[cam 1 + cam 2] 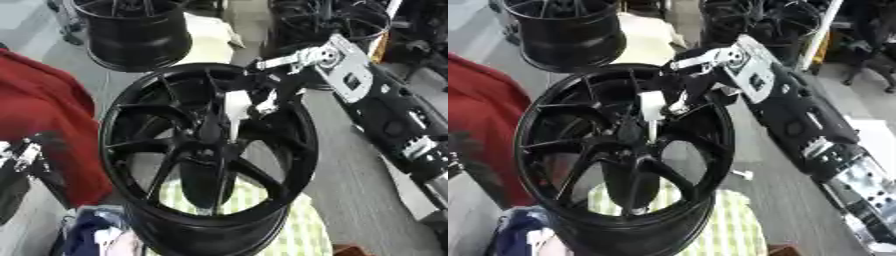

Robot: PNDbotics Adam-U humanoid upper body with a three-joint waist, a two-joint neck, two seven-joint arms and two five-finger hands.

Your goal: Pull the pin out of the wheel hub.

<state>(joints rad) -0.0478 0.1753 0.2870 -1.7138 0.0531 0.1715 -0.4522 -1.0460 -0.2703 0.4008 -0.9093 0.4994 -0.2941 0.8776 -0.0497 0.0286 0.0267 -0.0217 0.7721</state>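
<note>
White against the black metal, the pin (236,111) is standing at the right side of the wheel hub (208,145), its long axis running nearly upright in the view, from just right of the hub centre up toward the rim. The right hand (273,90) is reaching in from the upper right, and its dark fingers (677,107) are curling at the pin's upper end; they seem to be pinching it, though black on black is making the exact contact hard to read. Judging from this, the pull would have to run along the pin's axis, up and away from the hub centre, toward the wrist. The right arm is stretching back to the upper right across the wheel's rim. The wheel itself is sitting tilted on a green-checked cloth (302,230) toward the near edge of the bench. The left hand is at the left edge of the view, away from the pin, so the right hand is the only one near the pin. Other black wheels (136,30) are standing beyond, and a red cloth (44,110) is lying to the left.
</note>
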